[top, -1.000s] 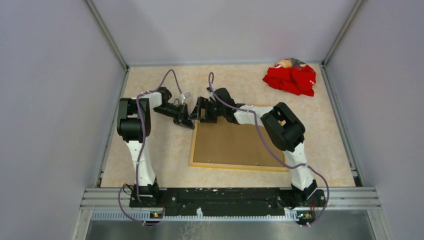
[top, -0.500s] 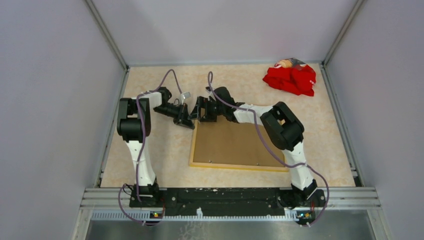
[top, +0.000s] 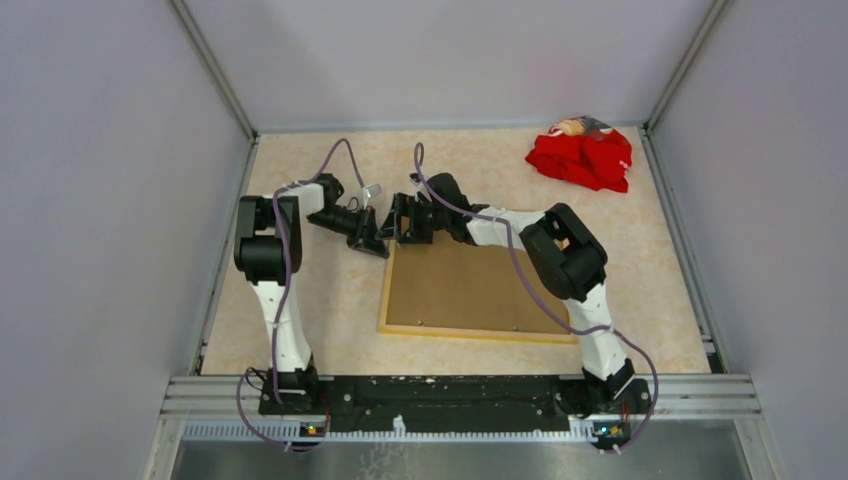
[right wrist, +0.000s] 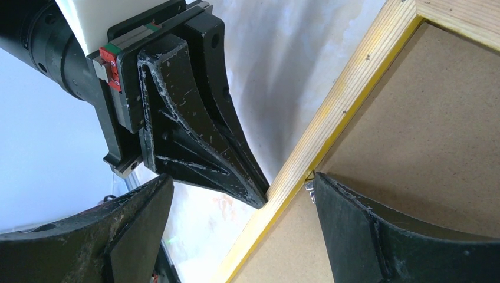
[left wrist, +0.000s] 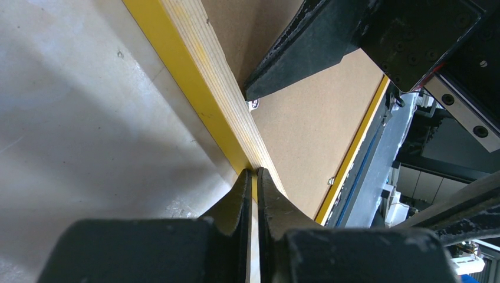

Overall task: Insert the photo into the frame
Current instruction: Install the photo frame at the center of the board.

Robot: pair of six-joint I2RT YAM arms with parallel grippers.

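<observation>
The left gripper (left wrist: 252, 174) is sitting all but closed with nothing between its fingers, its tips pressing against the outer side of the frame (top: 385, 290) at the left rail near the far corner. The right gripper (right wrist: 242, 180) is standing wide open and straddling that same rail, one finger hanging over the table (top: 330, 300) outside and the other resting low on the board (top: 470, 285) inside. One frame is lying back-up with one board in it, two grippers are meeting at its corner, and one red cloth (top: 585, 155) is lying well apart.
</observation>
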